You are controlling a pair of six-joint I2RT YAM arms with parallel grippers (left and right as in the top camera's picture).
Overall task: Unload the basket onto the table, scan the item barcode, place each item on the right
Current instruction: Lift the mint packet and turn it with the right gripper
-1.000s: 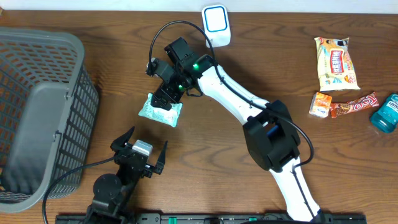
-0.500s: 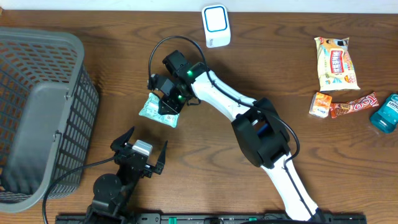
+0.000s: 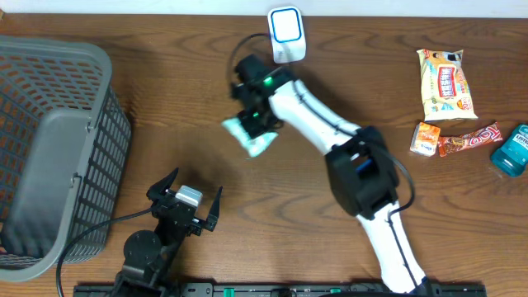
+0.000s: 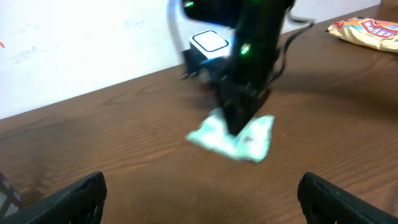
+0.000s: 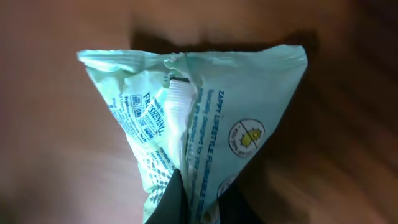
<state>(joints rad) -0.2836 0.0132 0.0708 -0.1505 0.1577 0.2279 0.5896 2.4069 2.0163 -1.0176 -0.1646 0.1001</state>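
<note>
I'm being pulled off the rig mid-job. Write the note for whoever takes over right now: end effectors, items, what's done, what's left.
Right end effector: shut on the mint-green packet, gripping it by its middle. The packet appears lifted just off the table, short of the scanner.
Left end effector: open, holding nothing, parked at the near edge.
Done: packet picked up.
Left: carry it to the scanner and present the barcode. No barcode shows in these views, so the packet may need turning.
</note>
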